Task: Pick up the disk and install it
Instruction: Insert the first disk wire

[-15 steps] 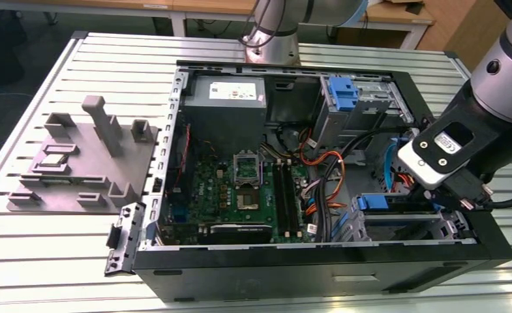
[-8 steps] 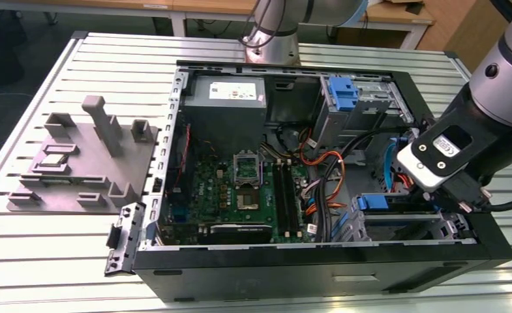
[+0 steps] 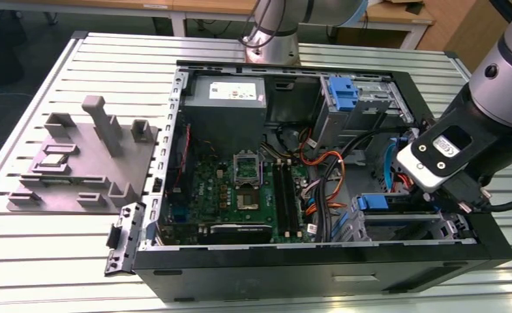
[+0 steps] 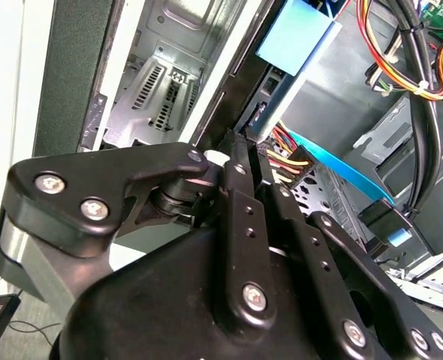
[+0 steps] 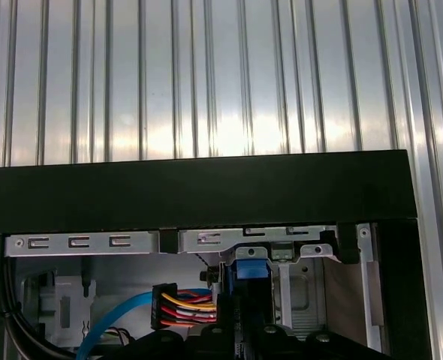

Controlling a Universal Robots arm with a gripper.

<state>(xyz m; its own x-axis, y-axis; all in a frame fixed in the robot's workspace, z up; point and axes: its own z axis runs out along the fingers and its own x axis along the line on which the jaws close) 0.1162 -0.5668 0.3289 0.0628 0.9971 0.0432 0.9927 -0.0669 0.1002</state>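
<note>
Gripper [image 4: 240, 146] fills the near foreground in the second wrist view, its jaws drawn close together and, as far as I can judge, pinching the disk [image 4: 296, 37] edge-on. Only a thin silver slab with a pale blue carrier end pokes out past the tips.

The disk sits low inside the computer case [image 3: 325, 264], by the drive cage [image 3: 399, 225] at the case's near corner on the exterior view's right.

Handling call:
- It looks rigid and fairly dense for its size.
- The metal faces are probably slick and the plastic carrier a bit flexy.
- I'd keep hold on the flat metal sides, not the blue frame.
- It is likely shock-sensitive, so no knocks against the cage.

Table [image 3: 107, 52] is ribbed aluminium, hard and level, and it carries the open case across its middle. A grey printed fixture [image 3: 81, 163] stands toward the table edge on the exterior view's left.

Power supply [image 3: 229, 94] sits at the case's far wall. Loose orange and black cables [image 3: 325, 169] run close beside the cage, with a blue flat cable [image 4: 342, 161] just past the disk. Room there is tight, and I rate snagging a real risk.
</note>
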